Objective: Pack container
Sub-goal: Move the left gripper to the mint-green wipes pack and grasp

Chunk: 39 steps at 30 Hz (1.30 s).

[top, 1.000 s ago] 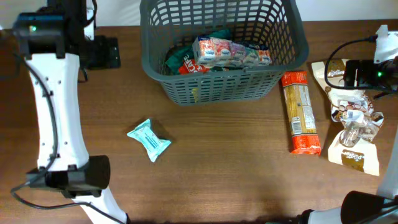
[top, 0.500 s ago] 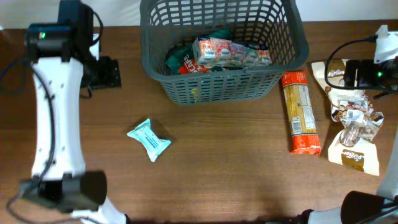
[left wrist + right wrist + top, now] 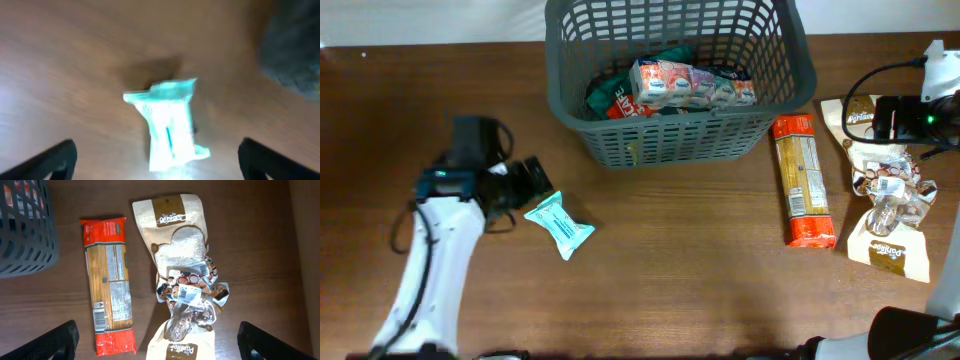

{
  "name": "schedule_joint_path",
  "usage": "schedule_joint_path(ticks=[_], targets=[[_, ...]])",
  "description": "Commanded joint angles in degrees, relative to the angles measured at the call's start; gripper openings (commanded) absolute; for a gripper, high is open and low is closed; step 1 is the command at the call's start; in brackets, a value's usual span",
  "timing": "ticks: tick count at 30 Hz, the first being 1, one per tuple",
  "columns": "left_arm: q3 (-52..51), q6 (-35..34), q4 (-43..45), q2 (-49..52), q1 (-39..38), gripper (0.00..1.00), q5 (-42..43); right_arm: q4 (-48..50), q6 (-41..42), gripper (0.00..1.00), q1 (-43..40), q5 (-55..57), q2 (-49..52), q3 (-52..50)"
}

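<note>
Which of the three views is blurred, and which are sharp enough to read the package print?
Left wrist view: blurred, the teal packet has soft edges and unreadable print. Right wrist view: sharp, with crisp label text on the pasta pack. Overhead view: evenly lit and mostly sharp, the container lattice is clear.

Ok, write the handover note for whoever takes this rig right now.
Left gripper open, at the teal packet, not gripping it. Right gripper open, above the brown snack bags.
Done: several packets lie in the container.
Left: teal packet, pasta pack and brown snack bags, all outside it on the table.
</note>
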Motion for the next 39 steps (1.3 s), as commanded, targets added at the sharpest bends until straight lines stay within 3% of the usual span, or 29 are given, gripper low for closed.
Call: schedule_joint_path(ticks=[1,6,13,28,34,39], targets=[[-4.11,-5.99,2.71,0.55,-0.13,0.97,3.98,0.0,-0.39,0.99,-0.07,-0.74,0.07,1.18],[-5.35,-6.73,3.41,3.52,-0.13,0.94,3.76,0.0,-0.39,0.99,-0.07,-0.74,0.04,1.18],[-5.35,-16.46,3.82,8.57,-2.78,0.92,3.8,0.0,-0.39,0.99,-0.07,-0.74,0.04,1.16],[-5.33,-18.03,8.04,17.38,-6.75,0.89,1.14,-0.02,-0.39,0.99,-0.07,-0.74,0.07,1.18],[-5.33,-18.51,8.02,19.76,-6.75,0.68,1.18,0.0,-0.39,0.99,-0.07,-0.74,0.04,1.18],[-5.27,-18.71,7.8,20.39,-6.6,0.14,3.41,0.0,-0.39,0.99,-0.07,-0.74,0.04,1.18]])
